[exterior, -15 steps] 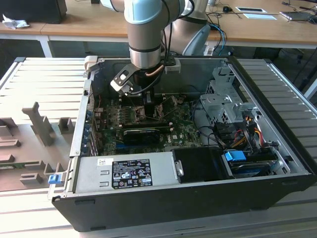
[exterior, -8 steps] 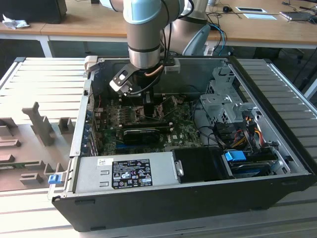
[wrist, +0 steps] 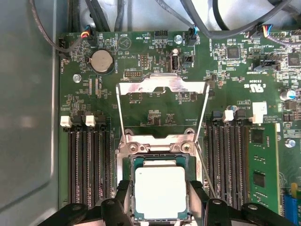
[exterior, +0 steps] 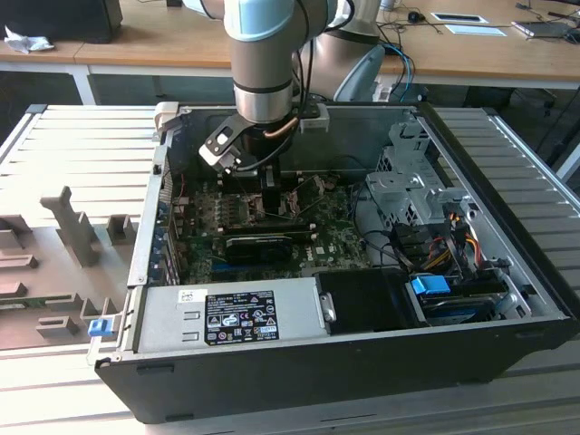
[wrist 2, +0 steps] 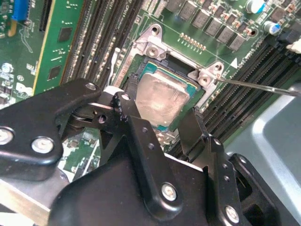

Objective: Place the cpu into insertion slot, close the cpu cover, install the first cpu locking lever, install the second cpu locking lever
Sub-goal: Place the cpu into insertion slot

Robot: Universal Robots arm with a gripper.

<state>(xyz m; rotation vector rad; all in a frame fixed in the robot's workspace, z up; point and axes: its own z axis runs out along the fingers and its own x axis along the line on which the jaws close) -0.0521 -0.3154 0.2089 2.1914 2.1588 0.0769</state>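
Gripper (wrist: 161, 186) straddles the cpu (wrist: 160, 194), which lies in the insertion slot (wrist: 160, 140) on the motherboard (wrist: 225, 75); pinching or released, one cannot tell. Beyond, the cpu cover (wrist: 162, 84) stands raised. A skewed cpu could bend socket pins.

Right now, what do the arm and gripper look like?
Arm: silver-grey tube, light-blue joint cap, black wrist ring, black cable alongside. Gripper: matte black angular link plates with silver screw heads.
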